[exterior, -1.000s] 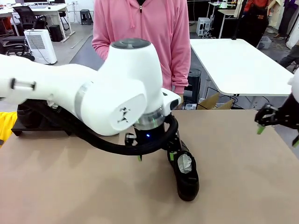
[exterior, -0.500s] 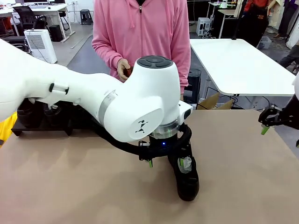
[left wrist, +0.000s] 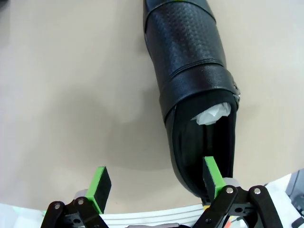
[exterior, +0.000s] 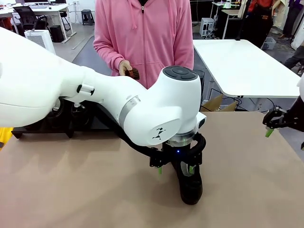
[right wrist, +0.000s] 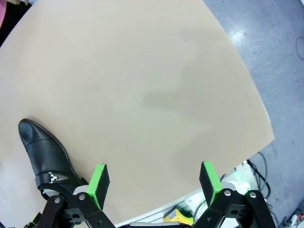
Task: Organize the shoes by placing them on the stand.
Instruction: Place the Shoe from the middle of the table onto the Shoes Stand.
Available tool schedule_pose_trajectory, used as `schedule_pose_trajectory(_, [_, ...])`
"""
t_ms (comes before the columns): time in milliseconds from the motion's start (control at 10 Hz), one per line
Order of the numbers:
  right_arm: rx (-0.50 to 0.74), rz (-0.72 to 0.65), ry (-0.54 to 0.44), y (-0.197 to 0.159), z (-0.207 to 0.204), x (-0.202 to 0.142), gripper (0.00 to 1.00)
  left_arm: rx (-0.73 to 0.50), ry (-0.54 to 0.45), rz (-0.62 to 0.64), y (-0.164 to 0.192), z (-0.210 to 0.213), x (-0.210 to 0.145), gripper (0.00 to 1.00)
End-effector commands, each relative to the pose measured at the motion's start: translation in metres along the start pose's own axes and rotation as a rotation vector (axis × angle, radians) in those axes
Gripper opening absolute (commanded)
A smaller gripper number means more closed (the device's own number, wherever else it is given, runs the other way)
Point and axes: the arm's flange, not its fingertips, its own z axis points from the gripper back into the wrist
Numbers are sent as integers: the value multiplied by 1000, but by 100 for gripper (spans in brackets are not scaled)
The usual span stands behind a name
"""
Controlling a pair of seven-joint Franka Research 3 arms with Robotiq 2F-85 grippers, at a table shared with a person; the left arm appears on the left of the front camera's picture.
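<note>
Shoe (exterior: 190,183) — left claw (exterior: 175,169) now seemingly with just one finger over it.

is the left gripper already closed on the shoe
No, the left gripper is open, with one green pad over the heel opening of the shoe and the other out over the bare table.

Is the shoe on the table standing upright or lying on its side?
Upright: the shoe rests on its sole on the table, opening facing up with white stuffing visible inside.

Tan table (exterior: 71,190) under shoe (exterior: 191,186), stand (exterior: 42,130)
</note>
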Motion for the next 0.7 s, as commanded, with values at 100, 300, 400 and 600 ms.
schedule_pose_trajectory(100, [4, 3, -2, 1, 1, 0, 100, 42, -28, 20, -12, -9, 7, 100])
schedule_pose_trajectory(300, [4, 3, -2, 1, 1, 0, 100, 64, -42, 32, -14, -18, 8, 100])
schedule_pose_trajectory(400, [4, 3, -2, 1, 1, 0, 100, 63, -35, 36, -14, -22, 8, 100])
schedule_pose_trajectory(600, [4, 3, -2, 1, 1, 0, 100, 52, -39, 29, -14, -30, 9, 95])
